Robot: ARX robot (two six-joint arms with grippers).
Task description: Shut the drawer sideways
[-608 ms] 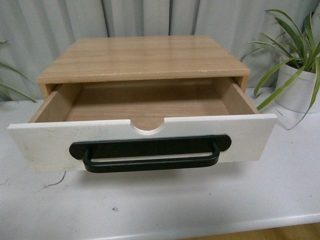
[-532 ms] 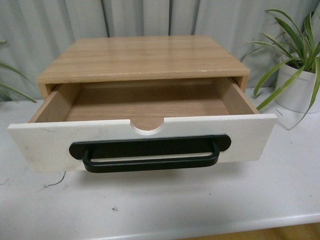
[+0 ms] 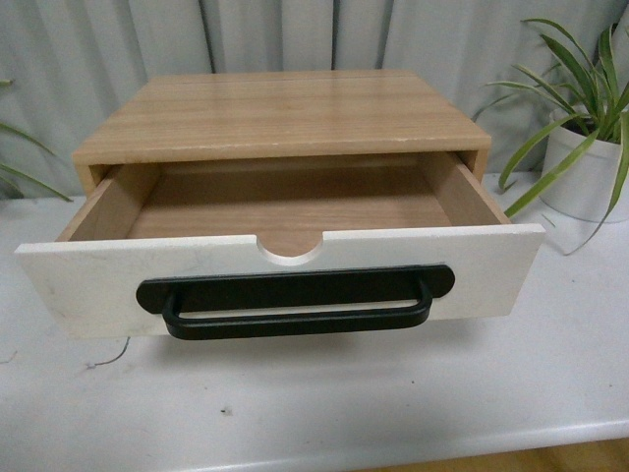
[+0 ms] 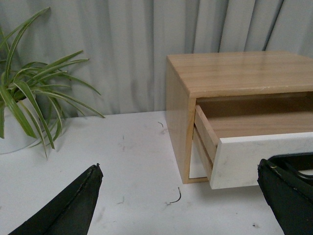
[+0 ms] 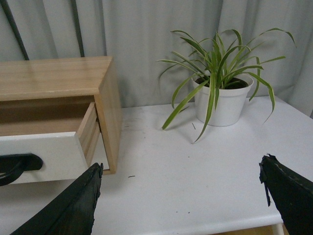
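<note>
The drawer (image 3: 88, 285) stands pulled far out of its light wood cabinet (image 3: 285, 113); its white front carries a wide black bar handle (image 3: 295, 303) and a half-round notch in the top edge, and the wood inside holds nothing. Neither arm shows in the front view. My left gripper (image 4: 181, 196) hangs open over the white table, off the cabinet's left side, with the drawer's front corner (image 4: 244, 161) ahead of it. My right gripper (image 5: 181, 196) is open off the cabinet's right side, where the drawer (image 5: 44, 154) shows at the frame edge. Nothing sits between either pair of fingers.
A potted spider plant (image 3: 585, 167) in a white pot stands right of the cabinet, also seen as plant (image 5: 222, 93). Another plant (image 4: 22, 103) stands to the left. A grey curtain hangs behind. The table's front edge (image 3: 393, 447) runs close below the drawer.
</note>
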